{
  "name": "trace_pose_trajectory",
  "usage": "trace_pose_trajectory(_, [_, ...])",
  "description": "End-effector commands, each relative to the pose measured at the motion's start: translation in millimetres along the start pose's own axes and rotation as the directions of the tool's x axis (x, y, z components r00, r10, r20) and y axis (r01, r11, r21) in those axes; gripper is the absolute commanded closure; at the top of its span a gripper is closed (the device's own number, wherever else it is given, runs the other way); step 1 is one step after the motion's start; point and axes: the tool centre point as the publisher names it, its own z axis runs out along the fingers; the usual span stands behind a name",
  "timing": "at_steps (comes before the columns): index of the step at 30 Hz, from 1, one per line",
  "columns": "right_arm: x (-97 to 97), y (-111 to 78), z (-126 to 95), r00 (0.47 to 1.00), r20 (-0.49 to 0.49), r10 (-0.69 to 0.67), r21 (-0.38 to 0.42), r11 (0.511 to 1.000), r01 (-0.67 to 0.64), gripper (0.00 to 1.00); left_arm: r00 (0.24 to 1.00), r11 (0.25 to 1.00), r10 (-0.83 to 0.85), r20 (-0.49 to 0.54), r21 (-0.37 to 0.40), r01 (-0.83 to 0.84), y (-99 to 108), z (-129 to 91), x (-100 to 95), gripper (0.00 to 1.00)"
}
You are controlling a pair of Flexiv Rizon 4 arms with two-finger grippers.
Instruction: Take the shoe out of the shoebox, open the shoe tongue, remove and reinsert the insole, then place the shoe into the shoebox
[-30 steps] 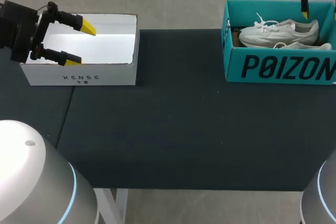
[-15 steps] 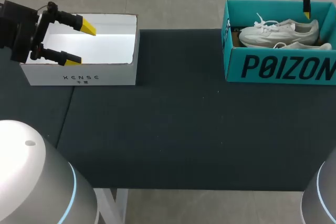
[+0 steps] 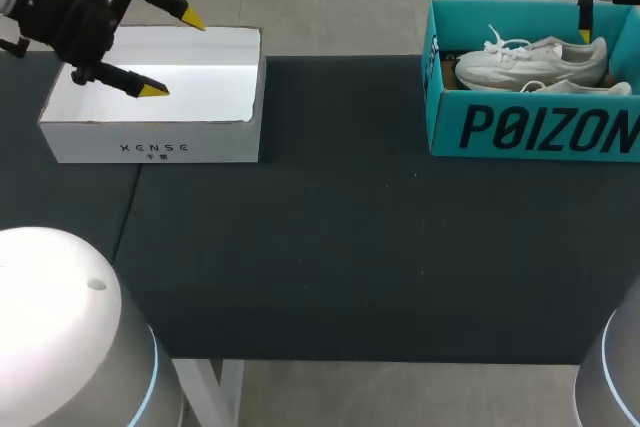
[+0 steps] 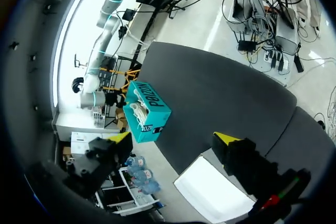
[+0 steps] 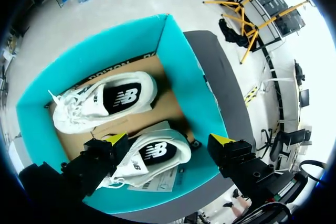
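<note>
The teal shoebox [image 3: 530, 127] is sitting at the far right corner of the table [image 3: 350, 247], lid off. Two white shoes are lying side by side in it, one shoe [image 5: 105, 100] along one long wall and the other shoe [image 5: 149, 156] beside it with a paper tag by its side. The right gripper [image 5: 168, 139] is hovering above the box over that second shoe, its yellow-tipped fingers spread wide and gripping nothing; it seems to be clear of the shoe, though the height is hard to judge. At the far left corner a white box [image 3: 150, 142] is standing open. The left gripper [image 3: 173, 55] is hanging over it, fingers apart and empty.
</note>
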Motion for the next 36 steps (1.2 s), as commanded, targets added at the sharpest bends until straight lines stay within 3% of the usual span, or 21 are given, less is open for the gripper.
trace_pose_trajectory(1, [-5.0, -12.8, 1.8, 1.0, -0.001, 0.005, -0.012, 1.0, -0.005, 0.0, 0.985, 0.939, -0.163, 0.05, -0.3, 0.17, -9.5, 0.6, 0.6, 0.0])
trace_pose_trajectory(7, [-8.3, -28.9, 0.4, 0.997, -0.073, -0.025, 0.06, 0.998, 0.03, 0.0, 0.985, 0.939, -0.163, 0.05, -0.3, 0.17, -9.5, 0.6, 0.6, 0.0])
trace_pose_trajectory(13, [0.3, -36.6, -8.8, 0.997, -0.046, -0.056, 0.035, 0.998, 0.058, 0.0, 0.985, 0.939, -0.163, 0.05, -0.3, 0.17, -9.5, 0.6, 0.6, 0.0])
trace_pose_trajectory(16, [0.8, -39.9, -14.9, 0.999, -0.03, -0.045, 0.001, 0.999, 0.045, 0.0, 0.928, 0.858, -0.374, -0.008, -0.383, 0.342, -0.6, 1.5, -8.2, 0.0])
trace_pose_trajectory(17, [0.6, -41.3, -16.2, 0.999, -0.029, -0.044, 0.001, 0.999, 0.044, 0.0, 0.9, 0.836, -0.436, -0.009, -0.375, 0.401, 3.7, 0.9, -9.2, 0.0])
trace_pose_trajectory(23, [-5.7, -53.8, -28.9, 0.998, -0.061, -0.032, 0.016, 0.999, 0.033, 0.0, 0.651, 0.563, -0.759, 0.013, -0.49, 0.666, 29.9, 2.1, -9.3, 0.0])
trace_pose_trajectory(26, [-9.8, -65.0, -33.6, 0.996, -0.074, -0.05, 0.004, 0.999, 0.051, 0.0, 0.48, 0.375, -0.873, 0.084, -0.515, 0.771, 40.8, 3.7, -7.2, 0.0])
trace_pose_trajectory(27, [-11.4, -69.5, -35.1, 0.995, -0.077, -0.061, -0.003, 0.998, 0.061, 0.0, 0.4, 0.282, -0.91, 0.11, -0.544, 0.79, 45.1, 5.1, -6.0, 0.0])
trace_pose_trajectory(28, [-12.7, -73.0, -36.0, 0.994, -0.083, -0.071, -0.009, 0.997, 0.07, 0.0, 0.368, 0.252, -0.921, 0.128, -0.525, 0.813, 48.4, 6.4, -5.0, 0.0])
trace_pose_trajectory(29, [-14.0, -76.9, -37.0, 0.993, -0.086, -0.08, -0.015, 0.997, 0.079, 0.0, 0.286, 0.156, -0.945, 0.161, -0.547, 0.823, 53.3, 8.0, -3.3, 0.0])
trace_pose_trajectory(30, [-15.1, -81.2, -37.6, 0.992, -0.087, -0.09, -0.022, 0.996, 0.089, 0.0, 0.267, 0.14, -0.949, 0.169, -0.534, 0.834, 57.5, 9.7, -2.8, 0.0])
trace_pose_trajectory(31, [-16.0, -85.5, -37.8, 0.992, -0.084, -0.099, -0.029, 0.995, 0.097, 0.0, 0.207, 0.066, -0.958, 0.199, -0.551, 0.832, 62.4, 11.6, -1.9, 0.0])
trace_pose_trajectory(33, [-17.4, -93.3, -36.6, 0.992, -0.074, -0.104, -0.044, 0.994, 0.1, 0.0, 0.139, -0.011, -0.964, 0.226, -0.557, 0.83, 73.7, 16.6, -1.3, 0.0])
trace_pose_trajectory(36, [-20.1, -104.1, -34.3, 0.993, -0.065, -0.101, -0.046, 0.994, 0.098, 0.0, -0.025, -0.201, -0.952, 0.306, -0.559, 0.805, 92.0, 21.5, 0.1, 0.0])
